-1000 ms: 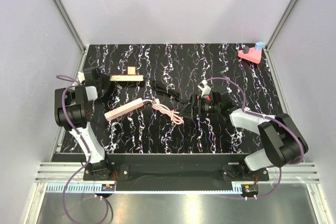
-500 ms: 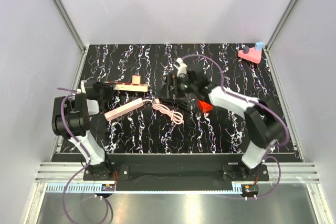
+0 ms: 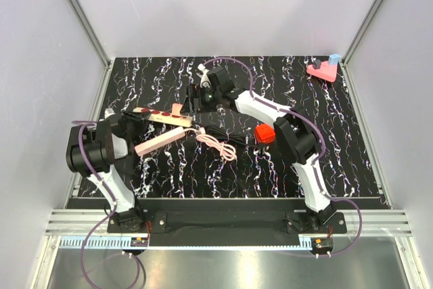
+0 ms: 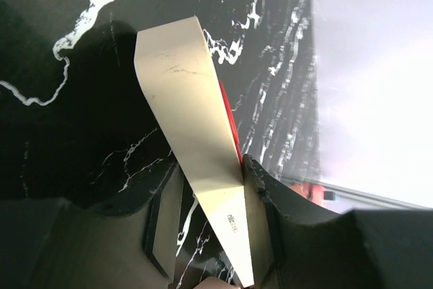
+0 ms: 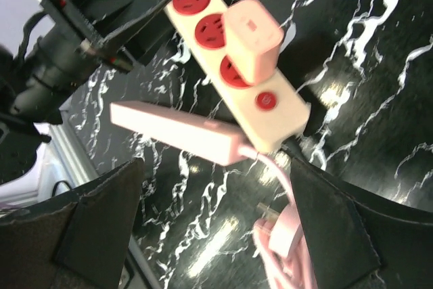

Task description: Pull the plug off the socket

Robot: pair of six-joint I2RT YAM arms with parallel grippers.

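The socket (image 3: 157, 114) is a long cream power strip with red outlets, lying at the table's left. My left gripper (image 3: 132, 117) is shut on its left end; the left wrist view shows the cream bar (image 4: 189, 113) pinched between my fingers (image 4: 260, 214). The plug (image 3: 177, 108), a pale pink block, sits in an outlet near the strip's right end; it shows in the right wrist view (image 5: 252, 35) on the strip (image 5: 203, 32). My right gripper (image 3: 192, 99) is open and empty, just right of and above the plug, not touching it.
A pink bar (image 3: 160, 141) with a coiled pink cable (image 3: 218, 146) lies just in front of the strip. The strip's black cable (image 3: 220, 128) runs right. A red cube (image 3: 265, 133) sits mid-table. A pink triangular block (image 3: 323, 70) stands at the far right corner.
My right arm left the red cube on the table and swung left and away to the plug. My left gripper kept hold of the strip's left end, and the strip turned its red outlets up.
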